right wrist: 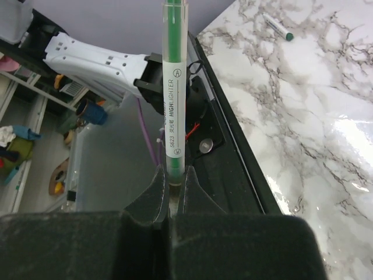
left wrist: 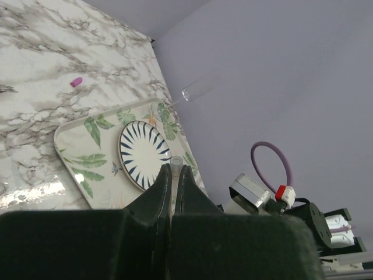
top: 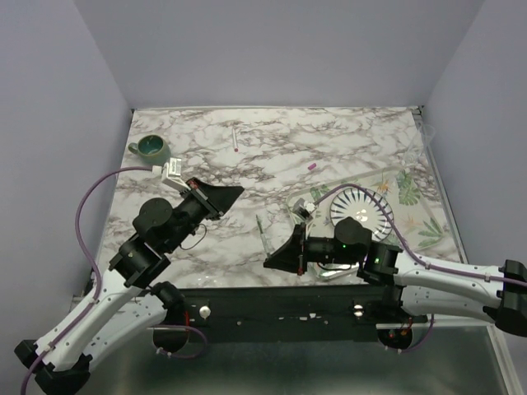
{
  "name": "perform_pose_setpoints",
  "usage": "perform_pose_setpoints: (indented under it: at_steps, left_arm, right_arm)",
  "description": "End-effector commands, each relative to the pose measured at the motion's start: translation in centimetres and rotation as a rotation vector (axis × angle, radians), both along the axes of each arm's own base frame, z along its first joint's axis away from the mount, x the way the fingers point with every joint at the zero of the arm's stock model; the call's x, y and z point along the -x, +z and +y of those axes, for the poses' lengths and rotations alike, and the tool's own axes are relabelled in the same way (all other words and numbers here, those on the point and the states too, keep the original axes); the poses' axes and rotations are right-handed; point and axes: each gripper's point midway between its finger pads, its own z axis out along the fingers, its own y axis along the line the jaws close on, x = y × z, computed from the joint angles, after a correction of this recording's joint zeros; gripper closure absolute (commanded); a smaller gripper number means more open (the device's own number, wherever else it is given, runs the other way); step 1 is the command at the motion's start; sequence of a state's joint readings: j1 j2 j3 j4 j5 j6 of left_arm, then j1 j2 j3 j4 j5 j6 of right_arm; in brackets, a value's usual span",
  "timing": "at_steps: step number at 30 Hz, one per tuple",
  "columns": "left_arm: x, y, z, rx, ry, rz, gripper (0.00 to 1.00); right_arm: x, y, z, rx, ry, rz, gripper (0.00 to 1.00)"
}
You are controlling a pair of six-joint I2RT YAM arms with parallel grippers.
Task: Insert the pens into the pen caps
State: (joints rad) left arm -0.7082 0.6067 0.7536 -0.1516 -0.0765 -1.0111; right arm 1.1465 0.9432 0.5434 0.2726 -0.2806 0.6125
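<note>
Gripping a green pen (right wrist: 173,87) by its lower end, the right claw (right wrist: 173,175) has its fingers closed tight on the barrel. The rest of the pen sticks out well past the tips. It has a white body with a green core and a label reading "HIGHLIGHTER". In the top view this claw (top: 272,262) hangs well above the near edge of the table (top: 346,132) and points left.

The left claw (left wrist: 173,175) is closed too, pinching a pale tube (left wrist: 176,161) of which only the open end shows above the tips. Whether that is a cap or a pen end cannot be told. From above, this claw (top: 235,193) sits left of centre and points right, clear of the other claw.

A second pen (top: 263,233) with a green end lies flat on the marble near the left end of the table, and it shows in the right wrist view (right wrist: 277,27). A red-tipped pen (top: 235,137) lies near the far edge, well apart from both claws. The pink cap (top: 312,166) lies alone on the marble beyond the tray (top: 432,234), and the left wrist view shows it as well (left wrist: 76,81).

The leaf-print tray is on the right side and holds a striped plate (top: 366,206). A green mug (top: 150,146) stands in the far left corner.
</note>
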Motion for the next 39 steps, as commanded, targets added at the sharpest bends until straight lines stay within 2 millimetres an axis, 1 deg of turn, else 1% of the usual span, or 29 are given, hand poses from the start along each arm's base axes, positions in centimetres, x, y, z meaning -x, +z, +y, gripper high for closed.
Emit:
perform_pose_setpoints:
  at_steps: [1, 6, 7, 12, 15, 24, 26, 30, 39]
  left_arm:
    - [1.6, 0.9, -1.3, -0.012, -0.124, -0.096, 1.0]
    - [2.1, 0.9, -2.0, -0.01, -0.172, -0.096, 1.0]
    - [2.1, 0.8, -2.1, -0.009, -0.179, -0.095, 1.0]
    - [3.1, 0.3, -3.1, 0.017, -0.258, -0.088, 1.0]
    - [3.5, 0.4, -3.2, 0.026, -0.275, -0.084, 1.0]
    - [3.7, 0.9, -2.3, 0.009, -0.247, -0.106, 1.0]
    - [3.7, 0.7, -2.2, 0.005, -0.241, -0.099, 1.0]
    - [3.9, 1.0, -2.2, 0.013, -0.25, -0.104, 1.0]
    - [4.3, 1.2, -2.0, -0.004, -0.257, -0.119, 1.0]
  right_arm:
    - [1.2, 2.5, 1.1, -0.059, 0.079, -0.038, 0.99]
    - [1.2, 2.3, 1.4, -0.048, 0.075, -0.035, 0.99]
    - [1.1, 2.5, 1.5, -0.05, 0.073, -0.037, 0.99]
    - [0.6, 2.2, 1.6, -0.023, 0.051, -0.035, 0.99]
    - [0.7, 2.0, 1.7, -0.018, 0.054, -0.026, 0.99]
    - [0.3, 1.5, 1.5, -0.006, 0.024, -0.017, 0.99]
    - [0.2, 1.4, 1.4, -0.003, 0.015, -0.014, 0.99]
    - [0.1, 1.1, 1.4, 0.002, 0.003, -0.004, 0.99]
    - [-0.2, 1.4, 1.0, -0.015, -0.025, 0.001, 0.99]
